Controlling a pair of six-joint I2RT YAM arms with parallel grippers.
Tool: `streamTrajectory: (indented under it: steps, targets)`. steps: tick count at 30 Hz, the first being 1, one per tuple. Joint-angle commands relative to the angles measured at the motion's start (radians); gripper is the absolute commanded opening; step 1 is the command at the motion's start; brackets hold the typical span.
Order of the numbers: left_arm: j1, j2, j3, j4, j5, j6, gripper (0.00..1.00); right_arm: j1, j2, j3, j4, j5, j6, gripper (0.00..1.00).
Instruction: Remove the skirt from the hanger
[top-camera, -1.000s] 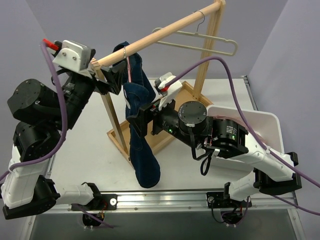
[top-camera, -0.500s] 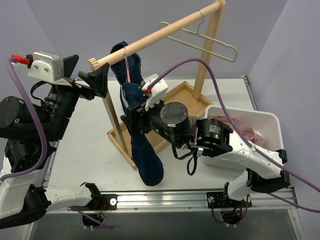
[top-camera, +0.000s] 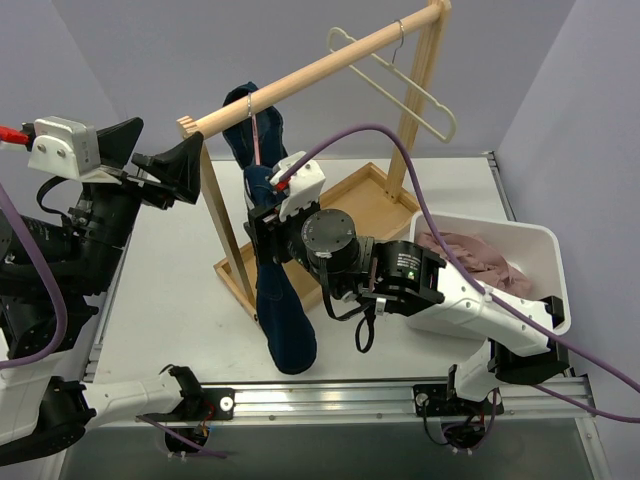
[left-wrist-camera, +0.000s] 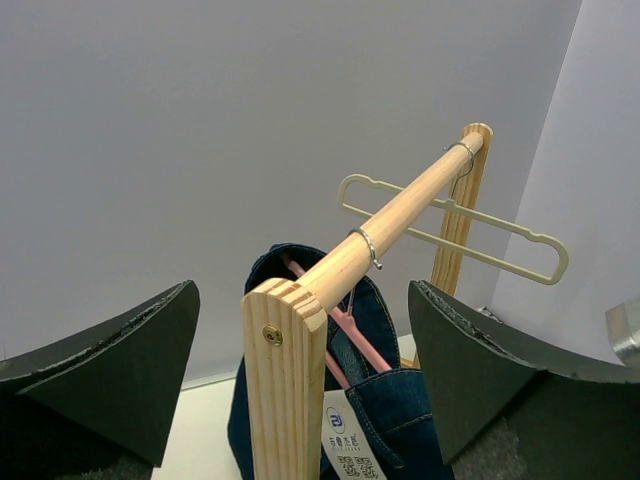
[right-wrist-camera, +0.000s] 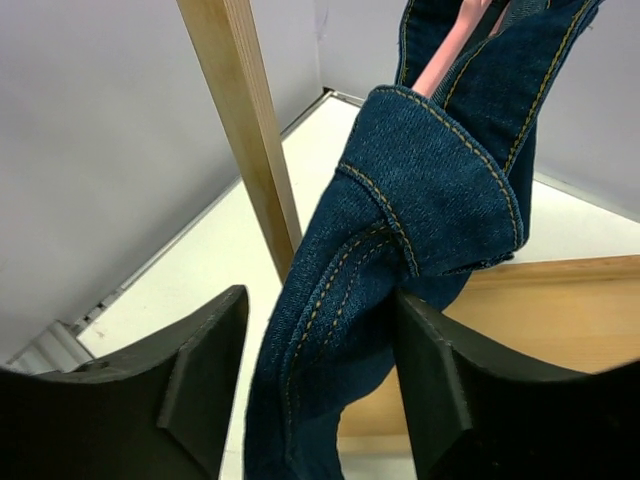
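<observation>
We find the skirt (top-camera: 482, 262) still hanging on its pink hanger on the rail. Another hanger hangs bare by its metal hook at the far end of the wooden rail (top-camera: 320, 68), tilted, with nothing draped on it. The skirt is not yet off and the task does not look close to finished.

The left fingers (left-wrist-camera: 120, 380) are released and spread wide. The left gripper (left-wrist-camera: 301, 290) sits at the near end of the rail, which lies beyond the fingers without touching them. The right gripper (right-wrist-camera: 320, 300) is also spread. A fold of the blue denim (right-wrist-camera: 420, 190) on its pink hanger (right-wrist-camera: 450, 50) hangs between its fingers, beside the rack's upright post (right-wrist-camera: 245, 120), but we see no squeeze on it.

We judge the skirt to be light, soft and limp. The loose folds should bunch easily and give plenty to pinch, and it is neither slippery nor fragile. If we had to take hold of it, a fold of the hanging denim below the hanger would be the best place. It would sag and trail from a single pinch, so it should be drawn well clear of the hanger and rack.
</observation>
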Motion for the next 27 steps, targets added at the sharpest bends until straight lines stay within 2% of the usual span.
streamTrajectory:
  steps: [1,6,15,18,27]
  targets:
    - [0.004,-0.006,-0.008,0.032,-0.004,-0.016,0.94,0.009,-0.030,-0.038,0.099,0.057,-0.043,0.51]
    - [0.004,-0.001,-0.012,0.028,-0.001,-0.037,0.94,0.012,-0.016,-0.028,0.094,0.081,-0.046,0.48]
    - [0.004,-0.012,-0.037,0.031,0.002,-0.051,0.94,0.017,0.007,-0.031,0.113,0.203,-0.032,0.34]
    - [0.004,-0.015,-0.038,0.029,0.004,-0.051,0.94,0.017,0.010,-0.035,0.110,0.236,-0.018,0.25]
    - [0.004,-0.014,-0.043,0.017,0.016,-0.059,0.94,0.017,0.010,-0.049,0.110,0.252,-0.011,0.21]
